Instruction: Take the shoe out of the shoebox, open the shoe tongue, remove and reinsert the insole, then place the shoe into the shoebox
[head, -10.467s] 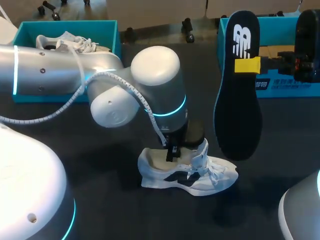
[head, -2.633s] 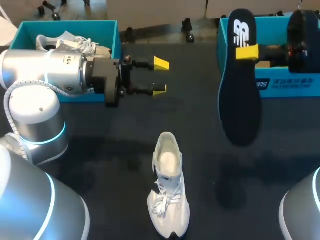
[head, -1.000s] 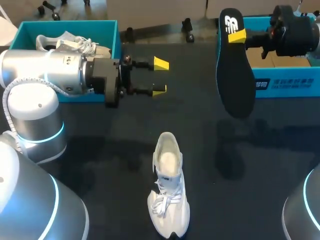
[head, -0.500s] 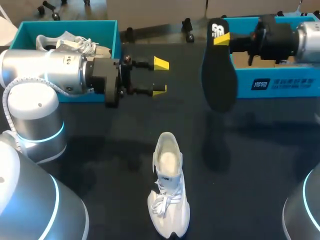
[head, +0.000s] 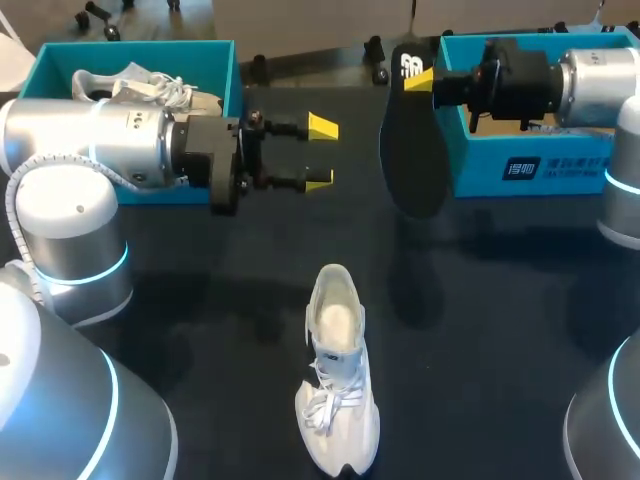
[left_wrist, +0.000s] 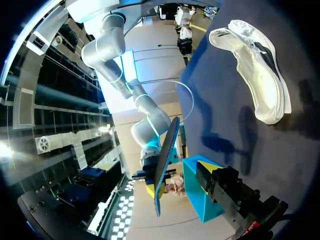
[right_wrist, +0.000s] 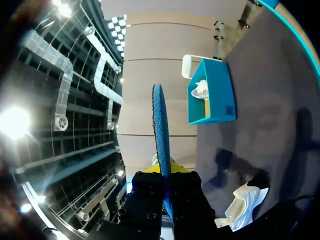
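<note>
**Insole out of the shoe and held in the air; reinsertion and boxing not yet done**

A white shoe (head: 338, 375) lay on the dark tabletop (head: 500, 300), in the lower middle of the head view, with its toe toward the bottom edge and its heel toward the centre. Its mouth gaped and the pale inside showed, so the tongue appeared to be pulled open. Nothing touched the shoe.

The dark insole (head: 410, 140) hung in the air in the upper middle of the frame, well apart from the shoe. It hung roughly upright, with its upper end pinched by the right end effector (head: 412, 78), which came in from the upper right. In the right wrist view the insole (right_wrist: 161, 145) was edge-on, clamped between that end effector's fingers, with the shoe (right_wrist: 245, 205) lying far off to one side.

The left end effector (head: 320, 153) was held level over the tabletop, upper left of centre, its yellow tips spread wide and holding nothing.

A teal shoebox (head: 560, 170) stood at the upper right, behind the insole. Another teal box (head: 236, 75) stood at the upper left with a second white shoe (head: 140, 82) inside.

Judging by this layout, taking the shoe out, opening the tongue and removing the insole looked complete. Putting the insole back in and returning the shoe to a shoebox were left to do.
</note>
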